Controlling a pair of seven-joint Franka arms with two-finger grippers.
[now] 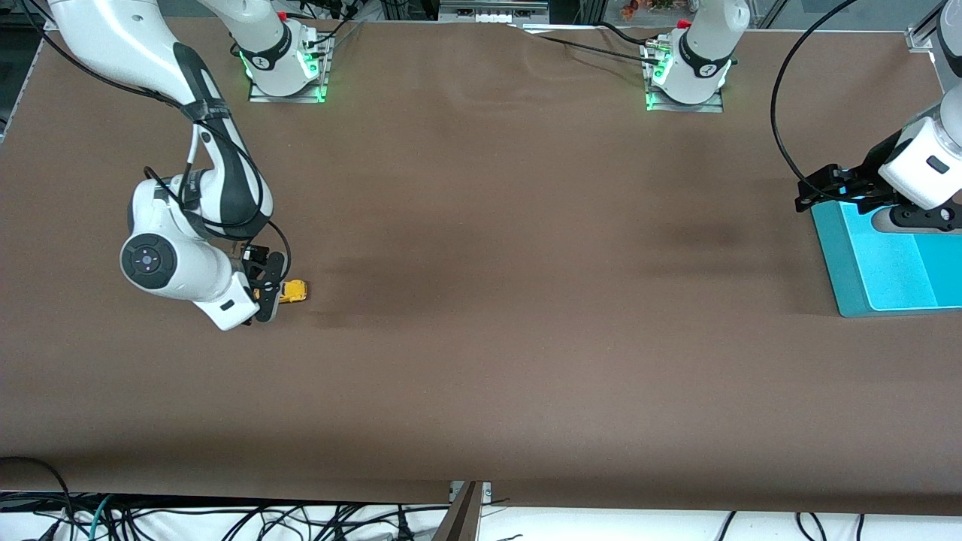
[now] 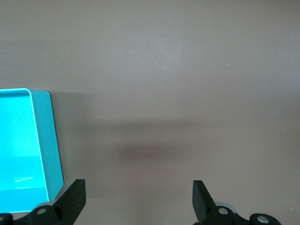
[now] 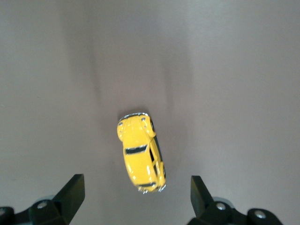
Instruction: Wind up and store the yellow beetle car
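The yellow beetle car (image 1: 294,291) stands on its wheels on the brown table toward the right arm's end; the right wrist view shows its rounded yellow roof and dark windows (image 3: 140,153). My right gripper (image 1: 264,289) hangs open well above the table, over the car, without touching it. My left gripper (image 1: 825,189) waits open and empty by the corner of the turquoise tray (image 1: 845,259), its fingers (image 2: 138,192) over bare table.
The turquoise tray (image 2: 50,140) sits at the left arm's end of the table and shows nothing inside. Both arm bases (image 1: 285,64) stand along the table edge farthest from the front camera. Cables hang below the near edge.
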